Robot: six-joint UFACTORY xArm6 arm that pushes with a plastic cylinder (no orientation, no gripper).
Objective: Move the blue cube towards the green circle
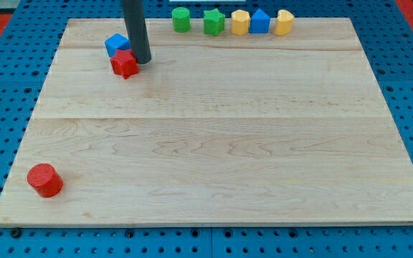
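Just the one camera view here, so here's our count off it. Eight blocks on the wooden board (214, 143): two blue, two red, two green, two yellow.

The blue cube (116, 44) sits up around 11 o'clock on the board, touching the red star-ish block (125, 64) just below it. Our tip (143, 61) is planted right beside both, at about 3 o'clock from the red one and 4 o'clock from the blue cube, looks like it's touching or next to touching. No fingers on this rig, it's a plain dark rod, so nothing is clamped or let go of.

Along the 12 o'clock edge there's a row of five: the green circle (181, 19), a green star-like block (214, 21), a yellow hexagon-ish block (240, 22), a blue house-shaped block (260, 21), and a rounded yellow block (284, 22). The green circle is at roughly 2 o'clock from the blue cube, near but apart.

A lone red cylinder (45, 180) sits down at 8 o'clock, well apart from everything.
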